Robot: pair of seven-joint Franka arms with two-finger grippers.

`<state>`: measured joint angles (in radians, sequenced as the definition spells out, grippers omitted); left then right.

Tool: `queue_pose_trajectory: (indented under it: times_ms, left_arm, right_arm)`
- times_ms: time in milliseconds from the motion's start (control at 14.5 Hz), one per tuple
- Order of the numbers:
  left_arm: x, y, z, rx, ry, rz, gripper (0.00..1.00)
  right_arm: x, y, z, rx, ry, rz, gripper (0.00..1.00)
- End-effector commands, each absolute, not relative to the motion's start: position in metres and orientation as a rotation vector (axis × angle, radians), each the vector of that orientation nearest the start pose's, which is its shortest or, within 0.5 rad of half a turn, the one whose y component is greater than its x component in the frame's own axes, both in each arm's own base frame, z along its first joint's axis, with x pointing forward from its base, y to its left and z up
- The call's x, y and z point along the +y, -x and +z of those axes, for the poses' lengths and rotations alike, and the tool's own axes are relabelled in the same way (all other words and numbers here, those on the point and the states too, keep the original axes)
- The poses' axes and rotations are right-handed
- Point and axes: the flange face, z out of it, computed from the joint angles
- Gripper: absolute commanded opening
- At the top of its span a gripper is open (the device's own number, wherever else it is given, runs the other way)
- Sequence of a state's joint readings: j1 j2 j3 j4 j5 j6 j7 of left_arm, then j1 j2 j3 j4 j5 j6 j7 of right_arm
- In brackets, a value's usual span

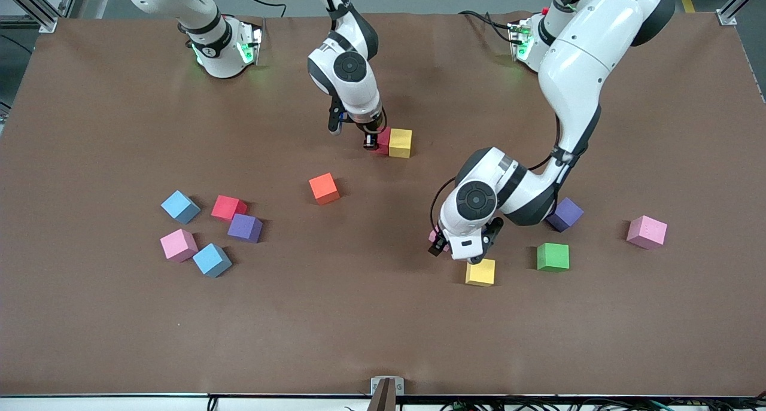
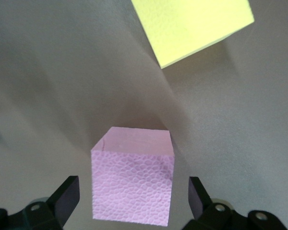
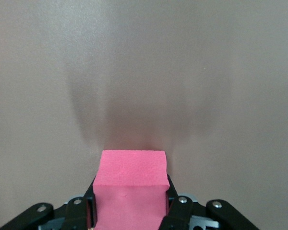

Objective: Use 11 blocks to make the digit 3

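Observation:
My right gripper (image 1: pixel 373 140) is shut on a red block (image 1: pixel 383 140), low over the table and right beside a yellow block (image 1: pixel 400 143). In the right wrist view the red block (image 3: pixel 130 184) fills the gap between the fingers. My left gripper (image 1: pixel 440 244) stands open, low around a pink block (image 1: pixel 432 236) that lies on the table. In the left wrist view that pink block (image 2: pixel 133 177) sits between the fingers (image 2: pixel 67 199), with a gap on each side. A second yellow block (image 1: pixel 480 273) lies next to it and shows in the left wrist view too (image 2: pixel 192 26).
An orange block (image 1: pixel 324 188) lies mid-table. Toward the right arm's end lie two light blue (image 1: pixel 179 207) (image 1: pixel 212 259), a red (image 1: pixel 228 207), a purple (image 1: pixel 245 228) and a pink block (image 1: pixel 178 245). Toward the left arm's end lie purple (image 1: pixel 565 214), green (image 1: pixel 553 257) and pink (image 1: pixel 646 231) blocks.

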<state>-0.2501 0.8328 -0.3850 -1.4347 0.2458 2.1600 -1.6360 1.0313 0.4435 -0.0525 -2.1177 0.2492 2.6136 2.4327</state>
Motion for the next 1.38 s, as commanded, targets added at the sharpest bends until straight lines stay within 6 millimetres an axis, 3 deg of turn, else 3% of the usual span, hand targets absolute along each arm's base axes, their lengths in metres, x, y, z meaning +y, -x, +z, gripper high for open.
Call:
queue_pose_trajectory:
  times_ms: [0, 69, 138, 481, 688, 825, 1032, 1307]
  left_arm:
    - [-0.374, -0.614, 0.208, -1.471, 2.775, 0.147, 0.98]
    - [-0.373, -0.614, 0.208, -1.478, 2.77, 0.148, 0.91]
    - [-0.372, -0.612, 0.204, -1.482, 2.76, 0.156, 0.82]
    - [-0.371, -0.61, 0.212, -1.717, 2.607, 0.154, 0.36]
    - [-0.376, -0.605, 0.219, -1.849, 2.491, 0.159, 0.34]
    - [-0.386, -0.588, 0.23, -1.893, 2.417, 0.189, 0.33]
    - [-0.393, -0.554, 0.241, -2.064, 2.2, 0.176, 0.29]
    - [-0.408, -0.487, 0.248, -2.155, 2.062, 0.138, 0.29]
  right_arm:
    - [0.49, -0.323, 0.189, 2.3, 2.092, 0.156, 0.75]
    - [0.49, -0.323, 0.189, 2.298, 2.093, 0.155, 0.94]
    - [0.49, -0.324, 0.189, 2.301, 2.093, 0.155, 1.0]
    - [0.486, -0.328, 0.195, 2.289, 2.128, 0.131, 1.0]
    - [0.485, -0.327, 0.217, 2.29, 2.152, 0.137, 1.0]
    - [0.483, -0.33, 0.235, 2.29, 2.161, 0.136, 1.0]
    - [0.473, -0.341, 0.265, 2.248, 2.254, 0.093, 1.0]
    - [0.449, -0.359, 0.3, 2.014, 2.506, 0.09, 1.0]
